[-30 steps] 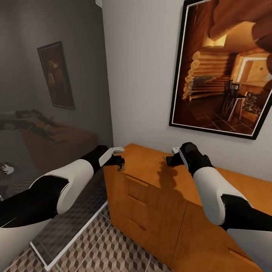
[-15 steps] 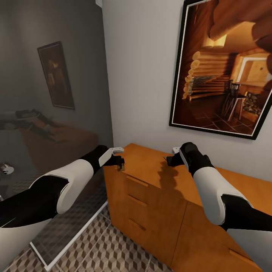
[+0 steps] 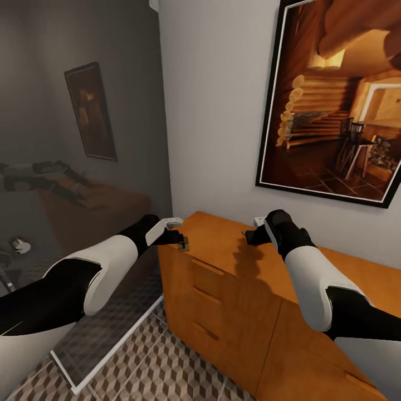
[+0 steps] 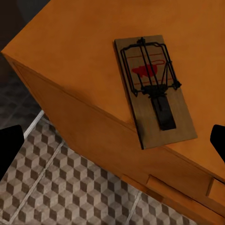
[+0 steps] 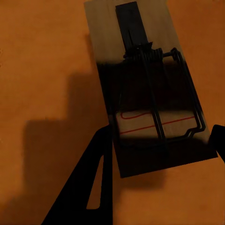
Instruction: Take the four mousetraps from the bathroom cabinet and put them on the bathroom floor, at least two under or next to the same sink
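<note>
Hovering both grippers over mousetraps on the cabinet [image 3: 234, 262] top, with the tiled floor [image 3: 161, 367] below.

Your left gripper [image 4: 112, 140] is spread wide, one mousetrap [image 4: 153, 89] lying flat between its fingers at the cabinet's near-left corner; nudge it sideways and it could slide off the edge onto the floor, uncontrolled. Your right gripper [image 5: 161, 154] also looks open and empty, its fingers straddling a second mousetrap [image 5: 145, 79] further right on the top; I judge a skewed descent would push that flat slab instead of pinching it. From the head camera the traps are barely a speck by the left gripper [image 3: 181, 240], and the right gripper [image 3: 250, 235] hides its own; the wrist cameras show each trap's spring bar and orientation clearly.
</note>
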Controlling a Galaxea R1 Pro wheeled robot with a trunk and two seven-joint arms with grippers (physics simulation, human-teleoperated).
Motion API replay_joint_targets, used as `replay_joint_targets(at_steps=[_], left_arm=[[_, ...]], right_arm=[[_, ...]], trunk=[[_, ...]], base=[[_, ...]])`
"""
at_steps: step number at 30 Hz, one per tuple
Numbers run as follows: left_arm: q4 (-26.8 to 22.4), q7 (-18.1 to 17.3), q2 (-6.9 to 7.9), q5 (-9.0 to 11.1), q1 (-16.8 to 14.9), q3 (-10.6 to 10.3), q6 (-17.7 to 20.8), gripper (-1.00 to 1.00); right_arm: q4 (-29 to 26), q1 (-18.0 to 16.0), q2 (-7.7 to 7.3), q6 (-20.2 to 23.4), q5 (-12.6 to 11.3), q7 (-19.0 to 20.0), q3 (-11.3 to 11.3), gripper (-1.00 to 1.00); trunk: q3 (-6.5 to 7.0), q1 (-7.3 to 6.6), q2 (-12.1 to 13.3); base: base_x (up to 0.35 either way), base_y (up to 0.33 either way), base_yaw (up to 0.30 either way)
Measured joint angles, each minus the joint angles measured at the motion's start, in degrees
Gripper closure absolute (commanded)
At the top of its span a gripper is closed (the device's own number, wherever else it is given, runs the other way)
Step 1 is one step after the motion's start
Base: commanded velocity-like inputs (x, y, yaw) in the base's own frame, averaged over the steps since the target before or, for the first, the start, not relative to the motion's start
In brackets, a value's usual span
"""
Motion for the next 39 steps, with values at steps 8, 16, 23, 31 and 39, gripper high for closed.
replay_joint_targets(at_steps=[8,16,23,31,39], left_arm=[[-0.07,-0.02,-0.03,-0.05,0.01,-0.01,-0.03,-1.0],[-0.21,0.12,-0.05,-0.05,0.0,-0.04,0.01,-1.0],[-0.24,0.22,-0.04,0.12,0.0,-0.01,0.11,-1.0],[-0.44,0.44,0.11,0.15,0.0,0.15,3.34,-1.0],[-0.59,0.52,0.06,0.18,0.0,0.25,5.02,-1.0]], right_arm=[[0.0,-0.01,-0.11,0.01,0.05,0.12,-0.07,1.0],[0.02,0.0,-0.05,0.0,0.07,0.14,0.0,1.0],[0.03,0.0,-0.04,0.0,0.07,0.17,0.0,1.0],[0.08,0.0,-0.04,0.0,0.04,0.19,0.0,1.0],[0.08,0.0,-0.04,0.0,0.07,0.25,0.0,1.0]], trunk=[[0.0,0.0,0.0],[0.0,0.0,0.0],[0.0,0.0,0.0],[0.0,0.0,0.0],[0.0,0.0,0.0]], base=[[0.0,-0.083,0.008],[0.0,-0.096,0.001],[0.0,-0.005,0.0],[0.0,0.0,0.0],[0.0,0.0,0.0]])
